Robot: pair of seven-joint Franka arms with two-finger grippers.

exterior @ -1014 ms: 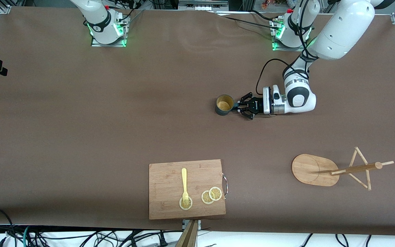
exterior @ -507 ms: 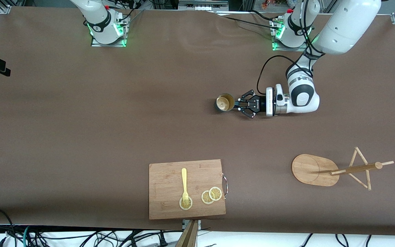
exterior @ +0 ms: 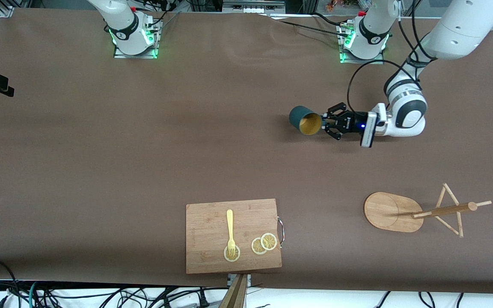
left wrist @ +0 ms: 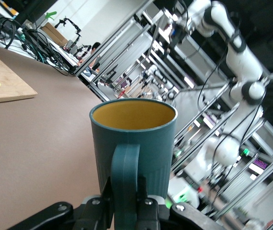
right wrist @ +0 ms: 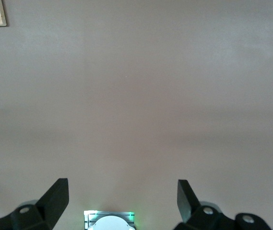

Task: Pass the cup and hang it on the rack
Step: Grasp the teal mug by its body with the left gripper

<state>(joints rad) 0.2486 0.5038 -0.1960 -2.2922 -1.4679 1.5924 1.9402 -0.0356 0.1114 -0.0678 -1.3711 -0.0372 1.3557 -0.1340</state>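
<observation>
The dark teal cup (exterior: 304,120) with a mustard-yellow inside is held in the air over the table, tipped so its mouth faces the front camera. My left gripper (exterior: 324,122) is shut on the cup's handle. In the left wrist view the cup (left wrist: 134,139) stands just above my left gripper (left wrist: 125,194), with the fingers clamped on both sides of the handle (left wrist: 125,167). The bamboo rack (exterior: 441,210) stands nearer the front camera, at the left arm's end of the table. My right gripper (right wrist: 123,196) is open and empty, high over the table near its own base.
A wooden cutting board (exterior: 212,252) lies near the front edge with a yellow fork (exterior: 230,229) and lemon slices (exterior: 263,244) on it. The rack's oval base (exterior: 385,211) lies flat on the brown table.
My left gripper has lifted the cup off the table, carried it toward the left arm's end, and tipped it so that its mouth faces the front camera.
</observation>
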